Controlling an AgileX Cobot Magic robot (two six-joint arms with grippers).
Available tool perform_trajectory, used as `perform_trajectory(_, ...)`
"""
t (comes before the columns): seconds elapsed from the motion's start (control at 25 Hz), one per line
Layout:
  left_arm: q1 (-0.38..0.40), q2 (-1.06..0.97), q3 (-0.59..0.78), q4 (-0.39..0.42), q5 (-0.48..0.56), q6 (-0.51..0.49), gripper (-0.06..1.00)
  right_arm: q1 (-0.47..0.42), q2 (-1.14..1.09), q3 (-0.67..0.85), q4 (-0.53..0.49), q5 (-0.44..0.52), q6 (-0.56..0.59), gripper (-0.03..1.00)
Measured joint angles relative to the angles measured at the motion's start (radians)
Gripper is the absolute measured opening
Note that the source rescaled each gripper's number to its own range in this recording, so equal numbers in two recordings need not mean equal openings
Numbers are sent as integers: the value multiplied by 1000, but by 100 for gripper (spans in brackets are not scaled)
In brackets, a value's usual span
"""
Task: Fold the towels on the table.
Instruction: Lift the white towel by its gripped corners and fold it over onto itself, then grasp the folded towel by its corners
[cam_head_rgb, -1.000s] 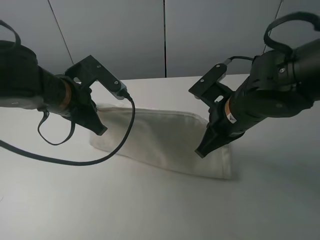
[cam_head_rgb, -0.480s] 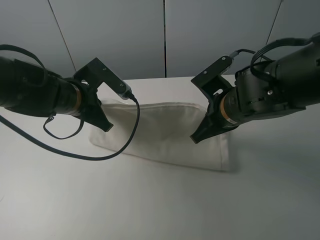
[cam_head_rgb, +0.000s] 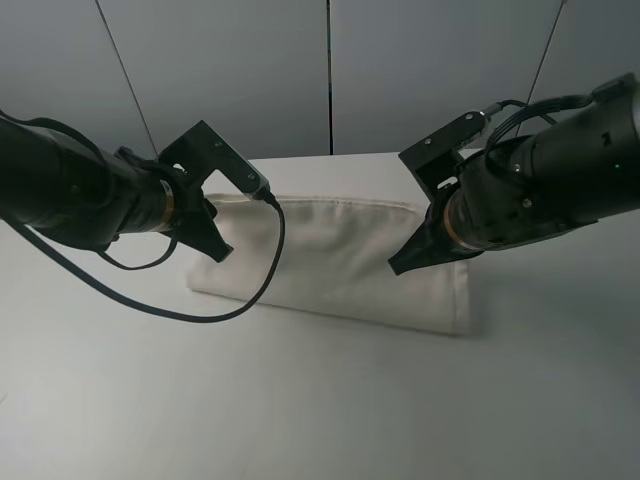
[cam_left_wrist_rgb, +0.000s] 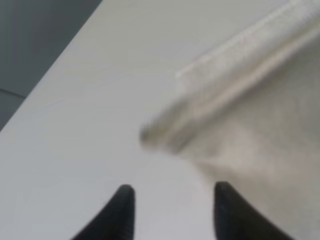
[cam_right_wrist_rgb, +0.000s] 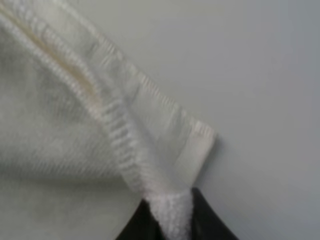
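Observation:
The white towel (cam_head_rgb: 335, 262) lies folded into a long band across the middle of the table (cam_head_rgb: 300, 410). My left gripper (cam_head_rgb: 222, 252) hovers at the towel's left end. In the left wrist view the left gripper (cam_left_wrist_rgb: 175, 200) is open and empty over bare table (cam_left_wrist_rgb: 75, 125), with the towel's hemmed corner (cam_left_wrist_rgb: 240, 100) just beyond the fingertips. My right gripper (cam_head_rgb: 398, 266) is at the towel's right part. In the right wrist view the right gripper (cam_right_wrist_rgb: 170, 215) is shut on a pinch of the towel's hem (cam_right_wrist_rgb: 150, 130) beside bare table (cam_right_wrist_rgb: 260, 75).
A black cable (cam_head_rgb: 262, 290) loops down from the left arm and lies across the towel's left end. Grey wall panels (cam_head_rgb: 330, 80) stand behind the table's far edge. White tabletop stretches in front of the towel.
Both grippers have moved toward the back of the table, the right one rising with the cloth. The towel's far edge has shifted back and to the right.

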Motion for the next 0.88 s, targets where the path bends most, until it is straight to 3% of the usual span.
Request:
perform_trajectory(0.08, 0, 0, 0, 12, 57, -54, 78, 0, 0, 0, -36, 2, 44, 19)
perform_trajectory(0.12, 0, 0, 0, 15, 82, -77, 91, 0, 0, 0, -38, 5, 56, 38)
perform_trajectory(0.2, 0, 0, 0, 15, 127, -109, 97, 0, 0, 0, -30, 25, 89, 82)
perform_trajectory(0.28, 0, 0, 0, 15, 140, -120, 99, 0, 0, 0, -9, 61, 106, 96)
perform_trajectory(0.44, 0, 0, 0, -32, 138, -126, 99, 0, 0, 0, 33, 108, 80, 100)
perform_trajectory(0.6, 0, 0, -8, -168, 83, -85, 99, 0, 0, 0, 123, 110, 47, 100)
perform_trajectory(0.68, 17, 0, -34, -290, 28, -6, 99, -4, 0, -7, 201, 110, -2, 100)
perform_trajectory(0.76, 46, 0, -83, -494, -6, 139, 99, -29, 0, -29, 330, 110, -114, 100)
perform_trajectory(0.88, 100, 0, -162, -823, 13, 462, 99, -90, 0, -81, 576, 110, -325, 100)
